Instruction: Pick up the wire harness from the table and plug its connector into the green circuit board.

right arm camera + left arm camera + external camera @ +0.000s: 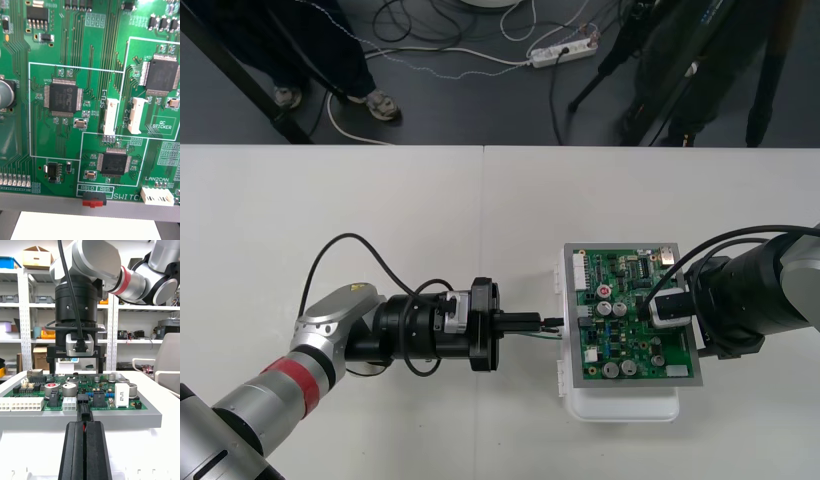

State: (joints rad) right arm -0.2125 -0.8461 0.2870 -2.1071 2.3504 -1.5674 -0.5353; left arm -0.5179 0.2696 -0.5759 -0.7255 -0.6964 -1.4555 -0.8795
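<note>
The green circuit board [635, 340] lies on its white base [625, 406] at the table's right. My left gripper [544, 322] reaches in level from the left, shut on the harness's black plug [83, 409], which it holds just short of a black connector on the board's left edge [101, 416]. The plug is not yet seated. A green wire [532, 337] trails back under the fingers [97, 450]. My right gripper [662, 306] hovers just above the right edge of the board [90, 75]; the left wrist view shows it standing over the board [78, 348].
White connectors [22, 403] and grey capacitors [69, 388] stand along the board's near edge beside the plug. The table stretches bare to the left and far side of the board. Cables and a power strip [562, 53] lie on the floor beyond.
</note>
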